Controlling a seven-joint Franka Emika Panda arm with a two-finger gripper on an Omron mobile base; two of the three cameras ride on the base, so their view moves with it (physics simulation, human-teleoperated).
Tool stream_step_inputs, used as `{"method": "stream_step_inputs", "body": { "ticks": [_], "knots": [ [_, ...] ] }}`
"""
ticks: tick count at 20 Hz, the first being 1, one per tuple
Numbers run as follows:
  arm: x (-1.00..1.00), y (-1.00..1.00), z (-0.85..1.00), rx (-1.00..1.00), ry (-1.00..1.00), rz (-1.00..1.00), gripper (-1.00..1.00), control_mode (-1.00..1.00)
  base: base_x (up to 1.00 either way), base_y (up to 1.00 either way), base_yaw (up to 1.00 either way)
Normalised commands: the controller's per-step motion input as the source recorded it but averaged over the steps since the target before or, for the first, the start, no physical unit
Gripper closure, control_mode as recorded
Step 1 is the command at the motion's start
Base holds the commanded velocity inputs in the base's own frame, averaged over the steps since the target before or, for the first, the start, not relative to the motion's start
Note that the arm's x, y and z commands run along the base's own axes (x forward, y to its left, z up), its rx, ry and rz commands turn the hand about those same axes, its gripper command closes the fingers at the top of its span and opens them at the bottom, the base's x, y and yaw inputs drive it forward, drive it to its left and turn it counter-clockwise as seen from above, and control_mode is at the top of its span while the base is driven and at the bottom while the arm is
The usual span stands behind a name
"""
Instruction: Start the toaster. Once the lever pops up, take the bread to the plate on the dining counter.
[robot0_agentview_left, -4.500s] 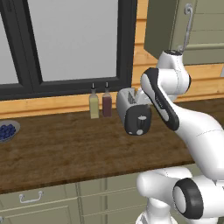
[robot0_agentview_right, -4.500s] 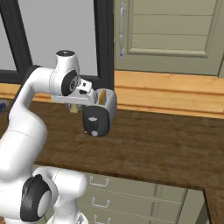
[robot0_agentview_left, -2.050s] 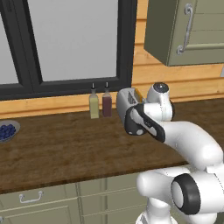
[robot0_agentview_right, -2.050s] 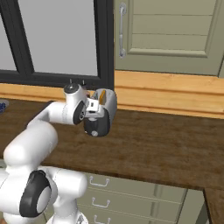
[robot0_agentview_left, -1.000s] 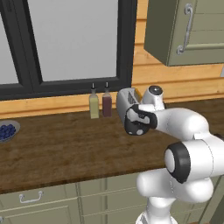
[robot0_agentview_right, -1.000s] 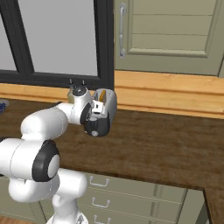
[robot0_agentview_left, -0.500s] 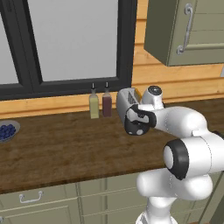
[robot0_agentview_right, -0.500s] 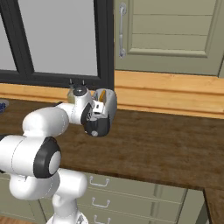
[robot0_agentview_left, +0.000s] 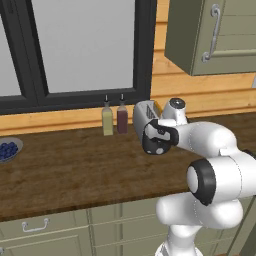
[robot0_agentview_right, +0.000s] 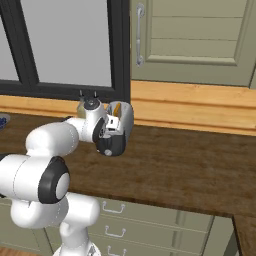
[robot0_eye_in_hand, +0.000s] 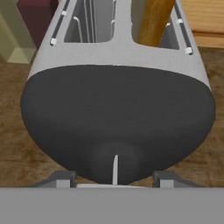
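My gripper (robot0_eye_in_hand: 114, 180), fingers spread, straddles the lever (robot0_eye_in_hand: 114, 168) at 6 o'clock on the toaster (robot0_eye_in_hand: 118, 105).

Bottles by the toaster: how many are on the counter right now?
2. An olive-green bottle and a dark red bottle stand side by side against the wall, just left of the toaster; more could be hidden behind the arm.

A dark-framed window (robot0_agentview_left: 82, 47) and grey-green wall cabinet (robot0_agentview_left: 212, 35) sit above the gripper, drawered cabinets (robot0_agentview_right: 150, 220) below the wood counter (robot0_agentview_left: 60, 170).
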Motion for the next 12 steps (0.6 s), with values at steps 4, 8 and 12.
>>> {"method": "stream_step_inputs", "body": {
  "ticks": [4,8,12],
  "knots": [
    [-0.02,0.0,-0.23,0.0,0.0,0.0,1.0,-1.0,0.0,0.0,0.0],
    [-0.16,0.0,-0.66,0.0,0.0,0.0,1.0,-1.0,0.0,0.0,0.0],
    [-0.07,0.0,-0.71,0.0,0.0,0.0,1.0,-1.0,0.0,0.0,0.0]
  ]
}}
